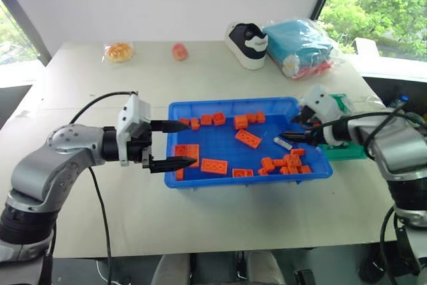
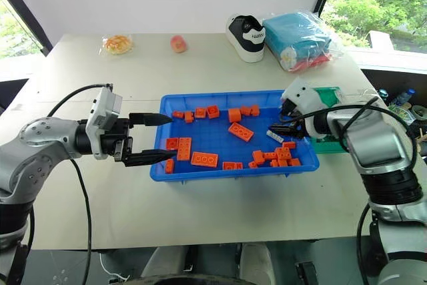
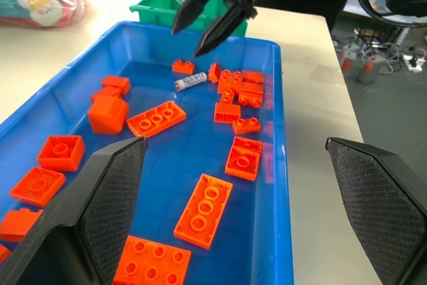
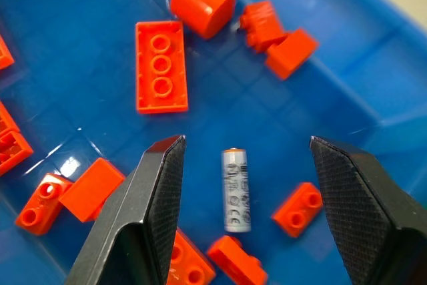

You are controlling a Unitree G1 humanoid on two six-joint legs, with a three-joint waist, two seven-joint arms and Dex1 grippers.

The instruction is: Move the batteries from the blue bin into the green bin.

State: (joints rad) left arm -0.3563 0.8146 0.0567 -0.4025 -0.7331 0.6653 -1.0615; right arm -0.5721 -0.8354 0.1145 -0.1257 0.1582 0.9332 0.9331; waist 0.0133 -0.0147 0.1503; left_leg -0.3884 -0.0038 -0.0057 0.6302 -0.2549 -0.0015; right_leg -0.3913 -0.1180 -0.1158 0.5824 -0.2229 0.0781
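One silver-grey battery (image 4: 235, 190) lies on the floor of the blue bin (image 1: 233, 104), near its right end among orange bricks (image 1: 248, 139). My right gripper (image 4: 247, 141) hangs open just above it, one finger on each side, not touching it. The same battery (image 3: 190, 83) lies below the right gripper (image 3: 188, 39) in the left wrist view. The green bin (image 3: 157, 8) stands just beyond the blue bin's right end, partly hidden by my right arm. My left gripper (image 1: 190, 143) is open and empty over the blue bin's left rim.
Several orange bricks are scattered over the blue bin's floor. At the back of the table stand a black-and-white shoe (image 1: 247, 43), a teal bagged bundle (image 1: 300, 45), a bagged orange snack (image 1: 119, 51) and a small pink item (image 1: 180, 51).
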